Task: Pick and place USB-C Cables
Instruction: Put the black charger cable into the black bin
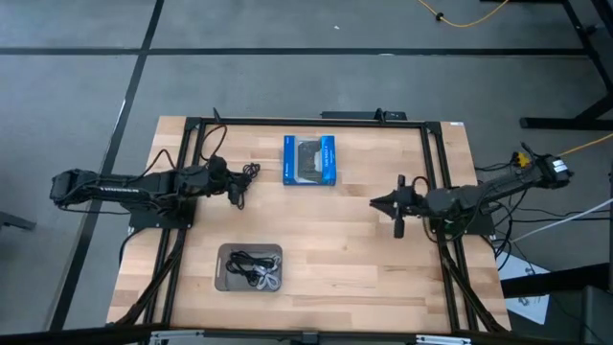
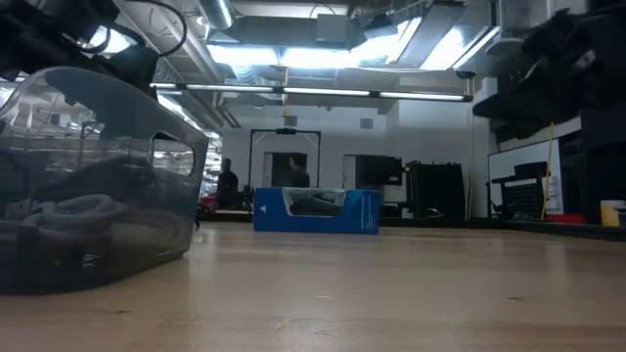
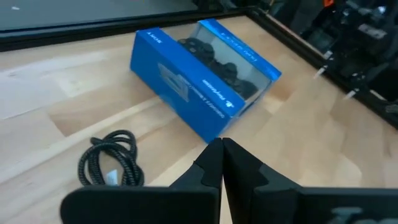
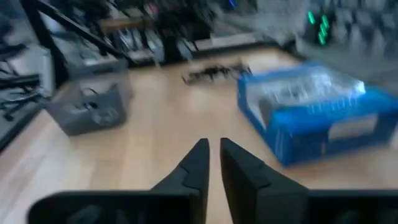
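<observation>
High view: wooden table (image 1: 364, 259) with a black frame. Left pincer (image 1: 233, 195) over the table's left part, fingers pressed together, nothing between them. One black cable (image 1: 251, 172) loose on the wood just beside that pincer, between it and the blue box (image 1: 310, 160) near the far edge. Grey tray (image 1: 224, 273) near the front edge, more cables (image 1: 257, 268) in it, black ones and a pale one. Right pincer (image 1: 399, 224) over the table's right part, well apart from box and tray, fingers nearly together, empty.

Low view: tray (image 2: 147, 137) close on the left, clear-walled, coiled cables (image 2: 68, 210) dim inside. Box (image 2: 316, 210) farther back at the middle, flat on the table (image 2: 391, 293). Two people in the room behind.

Left wrist view: left pincer (image 3: 222, 163) with fingers touching at the tips, holding nothing. Black braided cable (image 3: 112, 158) coiled on the wood beside it, apart from the fingers. Box (image 3: 202, 74) just beyond.

Right wrist view: right pincer (image 4: 211, 163) with a narrow slit between the fingers, nothing in it. Box (image 4: 311, 115) ahead to one side, tray (image 4: 90, 106) to the other, loose cable (image 4: 214, 73) beyond, between them
</observation>
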Controlling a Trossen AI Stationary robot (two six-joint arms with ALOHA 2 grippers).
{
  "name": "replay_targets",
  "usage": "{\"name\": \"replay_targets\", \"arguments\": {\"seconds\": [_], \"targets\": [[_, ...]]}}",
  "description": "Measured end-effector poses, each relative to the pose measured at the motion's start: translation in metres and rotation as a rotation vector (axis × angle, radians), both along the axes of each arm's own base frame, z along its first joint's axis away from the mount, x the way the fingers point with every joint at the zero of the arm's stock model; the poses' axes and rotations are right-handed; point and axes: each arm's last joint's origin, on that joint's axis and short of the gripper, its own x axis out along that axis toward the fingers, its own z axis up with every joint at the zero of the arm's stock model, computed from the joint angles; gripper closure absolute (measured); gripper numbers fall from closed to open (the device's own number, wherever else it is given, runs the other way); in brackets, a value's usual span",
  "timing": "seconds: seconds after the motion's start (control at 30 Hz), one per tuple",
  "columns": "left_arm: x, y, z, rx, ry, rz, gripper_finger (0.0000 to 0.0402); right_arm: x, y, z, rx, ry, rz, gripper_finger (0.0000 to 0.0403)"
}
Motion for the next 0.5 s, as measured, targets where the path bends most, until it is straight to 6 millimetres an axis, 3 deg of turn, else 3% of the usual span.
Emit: {"name": "replay_targets", "arguments": {"seconds": [0.13,0.27,0.5], "targets": [[0.001,0.004,-0.003,-0.010,0.029,0.002,0.0400,-0.009,-0.004,0.000,-0.107,-0.098,0.114,0.0383],[0.003,0.006,-0.007,0.000,0.068,0.005,0.0396,-0.014,-0.008,0.004,-0.164,-0.130,0.115,0.0398],[0.006,0.007,-0.011,-0.005,0.105,0.006,0.0399,-0.024,-0.017,-0.012,-0.053,0.027,0.041,0.0391]]}}
